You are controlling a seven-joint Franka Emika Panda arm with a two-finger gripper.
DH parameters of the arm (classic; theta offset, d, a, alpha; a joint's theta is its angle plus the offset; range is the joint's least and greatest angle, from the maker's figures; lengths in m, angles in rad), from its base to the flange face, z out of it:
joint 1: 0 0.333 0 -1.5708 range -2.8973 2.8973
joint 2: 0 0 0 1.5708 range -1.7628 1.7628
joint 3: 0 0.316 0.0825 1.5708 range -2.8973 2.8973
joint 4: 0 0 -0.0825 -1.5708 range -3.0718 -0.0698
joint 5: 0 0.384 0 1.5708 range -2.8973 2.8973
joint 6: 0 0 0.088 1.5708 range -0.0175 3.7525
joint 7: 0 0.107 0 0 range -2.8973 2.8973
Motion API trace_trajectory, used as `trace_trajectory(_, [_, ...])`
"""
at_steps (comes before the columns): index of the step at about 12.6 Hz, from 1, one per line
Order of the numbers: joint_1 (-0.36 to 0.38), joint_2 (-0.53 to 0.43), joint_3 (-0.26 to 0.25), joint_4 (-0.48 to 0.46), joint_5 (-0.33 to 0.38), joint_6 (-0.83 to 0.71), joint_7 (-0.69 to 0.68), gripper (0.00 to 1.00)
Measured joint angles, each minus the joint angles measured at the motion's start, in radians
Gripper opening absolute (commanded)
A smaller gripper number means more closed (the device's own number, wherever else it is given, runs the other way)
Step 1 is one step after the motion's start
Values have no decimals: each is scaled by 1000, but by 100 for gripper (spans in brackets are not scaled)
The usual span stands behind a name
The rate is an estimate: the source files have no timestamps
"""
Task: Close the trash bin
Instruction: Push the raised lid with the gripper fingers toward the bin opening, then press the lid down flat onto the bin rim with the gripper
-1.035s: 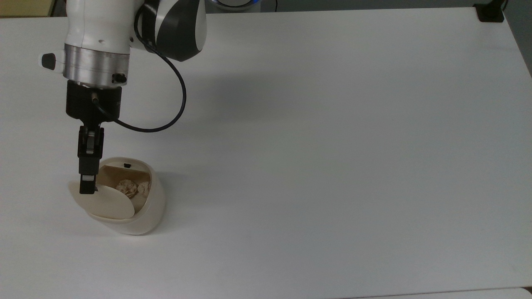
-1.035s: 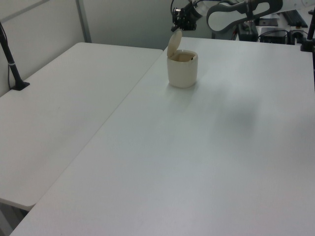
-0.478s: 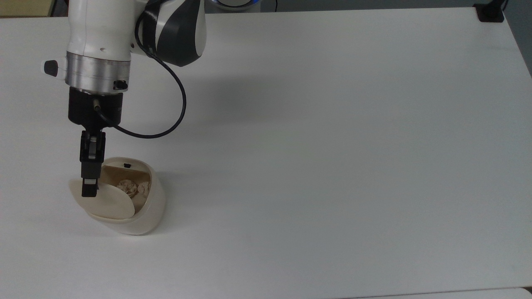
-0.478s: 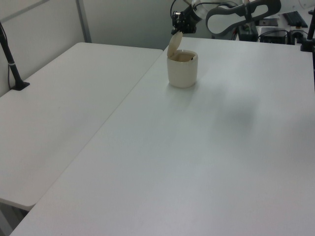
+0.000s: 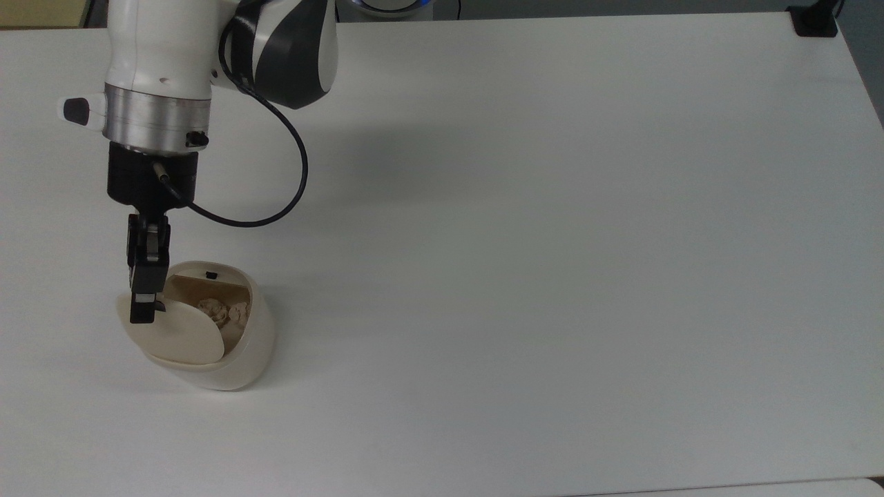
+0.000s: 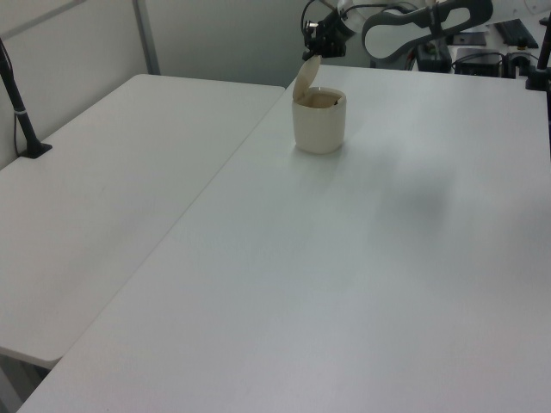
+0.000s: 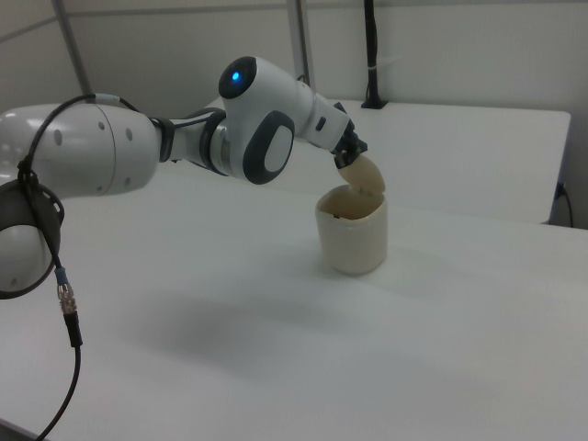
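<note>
The cream trash bin [image 5: 238, 352] stands near the top view's lower left, with its hinged lid [image 5: 181, 337] raised and leaning partly over the opening. Crumpled paper [image 5: 222, 314] lies inside, and a small black tab [image 5: 210, 275] sits on the far rim. My gripper [image 5: 143, 312] is shut, its tip against the lid's raised edge. In the left view the gripper [image 6: 313, 43] sits just above the upright lid [image 6: 304, 78] of the bin [image 6: 319, 123]. The right view shows the gripper [image 7: 346, 156] at the top of the lid [image 7: 366, 175], over the bin [image 7: 352, 234].
The white table [image 5: 552, 241] stretches wide toward the top view's right. A black cable [image 5: 293, 172] loops from my wrist. A black clamp [image 5: 815, 21] grips the far right corner. A second table [image 6: 103, 189] adjoins at the left view's left, with a black post [image 6: 19, 107].
My gripper has shifted slightly toward the top view's left while staying at the lid's raised edge. The lid's tilt has barely changed.
</note>
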Motion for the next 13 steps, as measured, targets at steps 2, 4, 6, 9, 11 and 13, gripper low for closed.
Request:
trace_trajectory(2, [-2, -17, 0, -22, 0, 0, -21, 0])
trace_trajectory(4, [-2, -32, 3, -43, 0, 0, -35, 0])
trace_trajectory(6, [-2, -45, 9, -67, 0, -3, -58, 0])
trace_trajectory(9, [-1, -51, 15, -92, 0, -4, -72, 0])
trace_trajectory(11, [-1, -51, 18, -113, -1, -5, -94, 0])
trace_trajectory(13, [0, -51, 22, -149, -1, -7, -134, 0])
